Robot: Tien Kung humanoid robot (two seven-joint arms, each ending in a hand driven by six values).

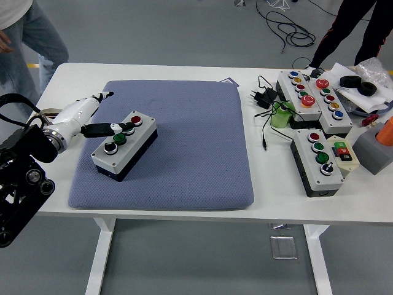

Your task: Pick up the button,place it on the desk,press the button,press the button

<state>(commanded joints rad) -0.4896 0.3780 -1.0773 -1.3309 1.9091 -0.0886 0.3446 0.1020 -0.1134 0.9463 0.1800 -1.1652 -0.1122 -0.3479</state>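
1. A white tabletop (184, 209) carries a large blue-grey fabric pad (184, 153) across its middle.
2. A small grey control box with a black base and four round buttons (124, 145) lies on the left part of the pad, set at a slant.
3. Its buttons run from near-left to far-right: black, green, green, red.
4. The left hand (92, 120), white with black fingertips, reaches in from the left; it grasps nothing, one finger pointing out over the box at the further green button, another stretched away above the pad.
5. More grey button boxes (313, 98), a black power adapter with cables (265, 98) and other clutter sit on the right side.
6. A person in jeans (27, 37) stands beyond the far-left corner.
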